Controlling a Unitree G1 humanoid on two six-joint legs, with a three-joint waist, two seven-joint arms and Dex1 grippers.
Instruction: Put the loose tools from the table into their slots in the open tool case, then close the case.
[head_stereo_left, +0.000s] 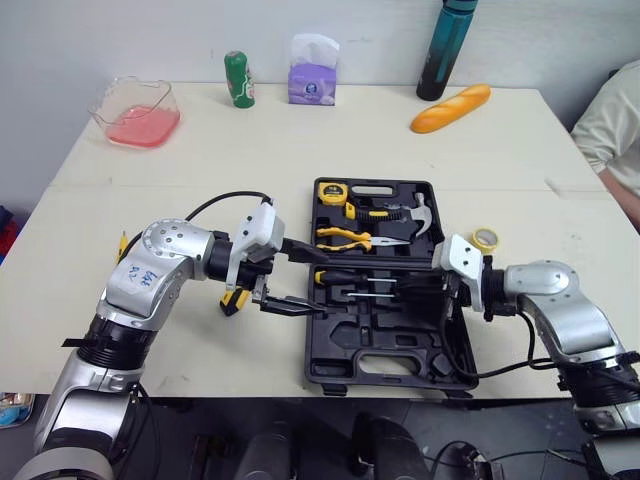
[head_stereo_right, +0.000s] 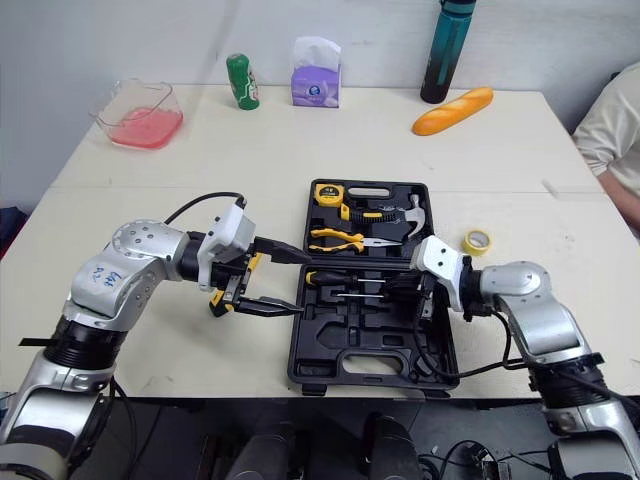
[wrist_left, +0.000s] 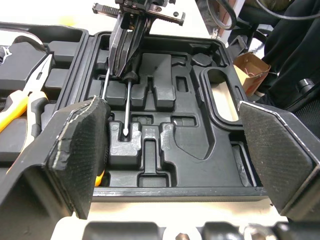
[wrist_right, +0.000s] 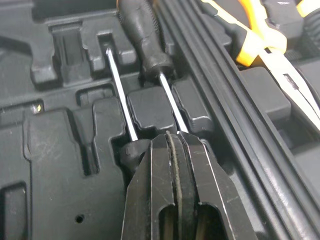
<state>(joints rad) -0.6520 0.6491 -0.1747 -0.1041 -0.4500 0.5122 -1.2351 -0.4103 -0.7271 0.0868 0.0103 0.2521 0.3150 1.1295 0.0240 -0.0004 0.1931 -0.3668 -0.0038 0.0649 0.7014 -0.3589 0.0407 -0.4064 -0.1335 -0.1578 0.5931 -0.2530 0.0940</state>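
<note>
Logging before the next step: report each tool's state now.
Left tool: open, holding nothing.
Right tool: shut over a screwdriver; grip cannot be told.

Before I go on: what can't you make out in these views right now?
1. The yellow-handled tool: head views, mostly hidden under the left gripper; its kind is unclear.
2. Tip end of the screwdriver: right wrist view, covered by the shut fingers of the right gripper; pinched or only pressed, cannot tell.
3. A person: head views, cut off by the right edge.
</note>
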